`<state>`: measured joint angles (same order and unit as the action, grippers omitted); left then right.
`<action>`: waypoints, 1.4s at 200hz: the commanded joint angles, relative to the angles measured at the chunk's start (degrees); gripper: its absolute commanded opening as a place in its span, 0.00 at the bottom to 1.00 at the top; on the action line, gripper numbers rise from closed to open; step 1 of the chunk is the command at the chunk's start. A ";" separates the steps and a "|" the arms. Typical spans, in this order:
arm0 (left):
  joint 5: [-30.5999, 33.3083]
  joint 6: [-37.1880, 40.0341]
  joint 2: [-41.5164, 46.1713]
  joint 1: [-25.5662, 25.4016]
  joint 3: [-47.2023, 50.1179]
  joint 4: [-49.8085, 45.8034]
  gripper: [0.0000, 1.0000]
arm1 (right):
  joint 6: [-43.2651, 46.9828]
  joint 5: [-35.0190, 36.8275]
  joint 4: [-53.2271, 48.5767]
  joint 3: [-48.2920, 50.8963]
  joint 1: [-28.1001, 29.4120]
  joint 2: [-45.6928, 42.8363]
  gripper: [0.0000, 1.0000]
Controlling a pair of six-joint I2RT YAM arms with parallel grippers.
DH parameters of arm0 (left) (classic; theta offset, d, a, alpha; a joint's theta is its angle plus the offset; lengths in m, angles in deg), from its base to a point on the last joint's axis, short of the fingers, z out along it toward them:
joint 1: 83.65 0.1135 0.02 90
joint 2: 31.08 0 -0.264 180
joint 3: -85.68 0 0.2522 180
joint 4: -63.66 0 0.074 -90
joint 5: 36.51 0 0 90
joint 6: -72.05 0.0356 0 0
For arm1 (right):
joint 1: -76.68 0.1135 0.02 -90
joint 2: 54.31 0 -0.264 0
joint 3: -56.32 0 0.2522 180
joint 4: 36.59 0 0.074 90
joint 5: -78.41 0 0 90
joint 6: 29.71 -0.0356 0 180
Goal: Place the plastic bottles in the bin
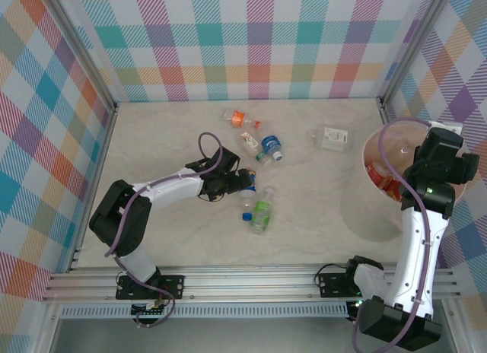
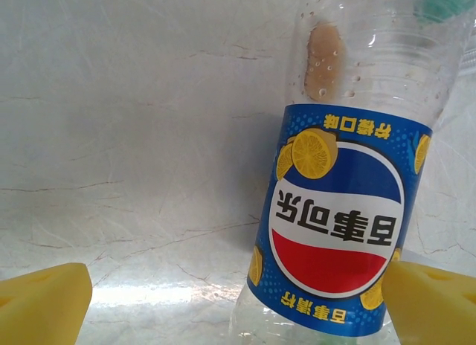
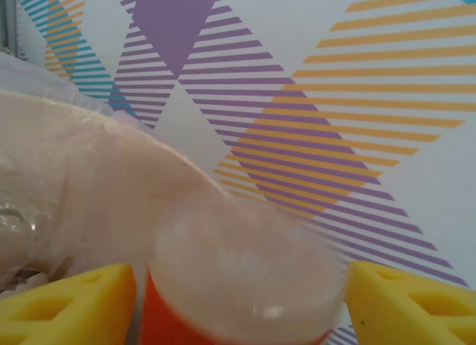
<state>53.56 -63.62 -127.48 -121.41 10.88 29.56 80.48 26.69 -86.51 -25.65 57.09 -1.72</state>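
The left gripper (image 2: pixel 238 308) lies low over the marble-patterned table (image 1: pixel 167 140) near the middle, its yellow fingers (image 2: pixel 41 300) spread wide. A blue-labelled bottle (image 2: pixel 335 233) lies between them, close against the right-hand pad and well apart from the other. From above, this bottle (image 1: pixel 248 187) shows just at the tip of the left arm.

The right gripper (image 3: pixel 242 300) is raised over the bin (image 1: pixel 374 144) at the right edge of the table. Its jaws are opening around an orange-labelled bottle (image 3: pixel 245 278), with a yellow pad on each side. The pale pink wall of the bin (image 3: pixel 89 174) curves just behind and below it. Red-labelled bottles (image 1: pixel 378 178) already lie inside the bin.

More bottles are loose on the table: a green-labelled bottle (image 1: pixel 261 214) just beside the left gripper, an orange-capped bottle (image 1: pixel 240 119) and a blue-labelled bottle (image 1: pixel 272 147) farther back, and a clear flattened bottle (image 1: pixel 333 137) to the left of the bin
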 commanded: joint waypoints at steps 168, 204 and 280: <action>7.98 5.69 1.58 -5.65 -0.37 -5.18 1.00 | -40.53 -64.47 1.45 -8.69 1.03 -0.70 1.00; 10.67 7.28 -0.88 -8.00 -2.72 -7.21 0.99 | -42.80 -65.71 3.59 -7.36 2.01 -0.98 1.00; 7.42 8.77 2.83 -8.34 0.92 0.78 1.00 | -43.03 -66.64 2.85 -6.33 3.52 -0.75 1.00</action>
<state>61.28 -55.97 -128.60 -128.93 9.61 27.88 38.23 -38.47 -85.70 -32.71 60.13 -2.31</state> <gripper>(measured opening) 0.998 0.996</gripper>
